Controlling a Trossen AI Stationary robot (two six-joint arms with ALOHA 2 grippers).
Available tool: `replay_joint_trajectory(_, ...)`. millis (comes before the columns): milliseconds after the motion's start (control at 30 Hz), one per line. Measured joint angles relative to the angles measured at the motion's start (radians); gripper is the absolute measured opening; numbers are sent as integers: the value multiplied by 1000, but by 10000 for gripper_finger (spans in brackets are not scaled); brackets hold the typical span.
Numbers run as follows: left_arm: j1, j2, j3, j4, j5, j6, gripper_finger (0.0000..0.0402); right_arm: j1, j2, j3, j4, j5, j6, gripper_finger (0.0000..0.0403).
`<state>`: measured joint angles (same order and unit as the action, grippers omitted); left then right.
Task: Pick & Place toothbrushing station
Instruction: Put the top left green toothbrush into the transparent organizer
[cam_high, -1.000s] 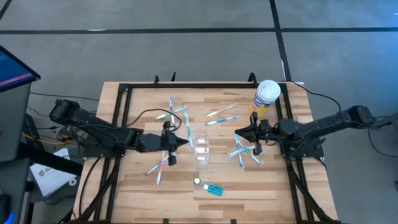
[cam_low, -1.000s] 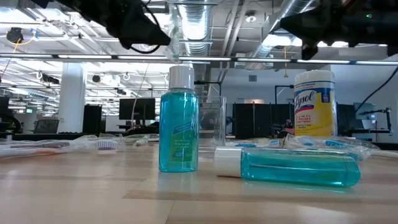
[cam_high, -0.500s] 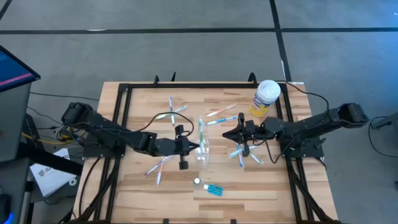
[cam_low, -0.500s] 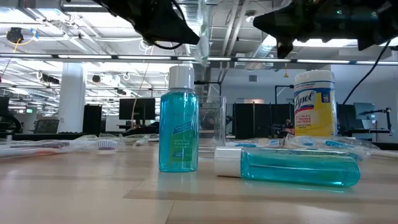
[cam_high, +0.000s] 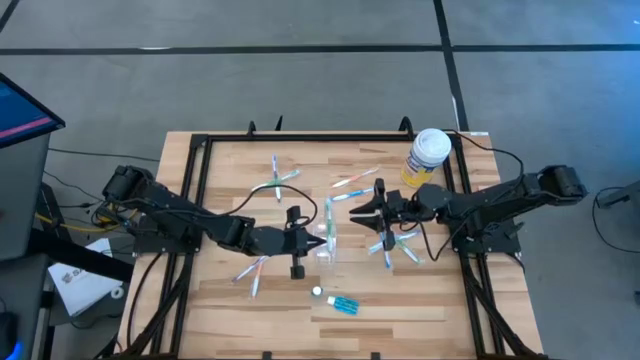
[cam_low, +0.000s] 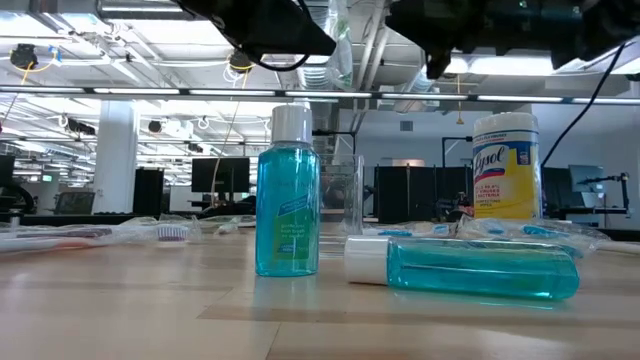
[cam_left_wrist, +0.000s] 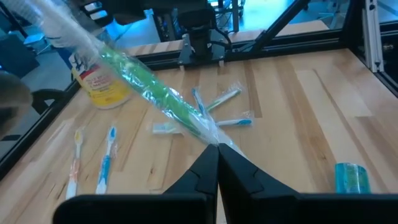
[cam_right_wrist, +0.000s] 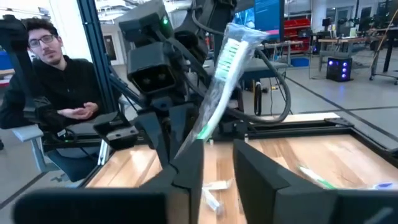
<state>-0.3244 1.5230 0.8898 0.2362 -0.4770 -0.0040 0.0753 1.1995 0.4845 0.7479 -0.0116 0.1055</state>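
The left claw is pinching a wrapped green toothbrush by its end, holding it just above the clear tumbler at mid-tabletop. The right claw is hanging close by with its fingers parted around nothing (other brushes are lying scattered beneath it). A small blue bottle is lying near the front edge.
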Motion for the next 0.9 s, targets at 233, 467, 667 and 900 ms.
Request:
replay_joint_trajectory(233,0,0,0,19,3,7,0,0,0,22,1,0,1,133)
replay_joint_trajectory(467,0,0,0,29,2,8,0,0,39,50,-3,0,35,168)
replay_joint_trajectory(667,0,0,-1,35,2,7,0,-3,153,128,-4,0,23,187)
replay_joint_trajectory(900,0,0,-2,34,7,8,0,-29,185,174,-3,-73,31,191)
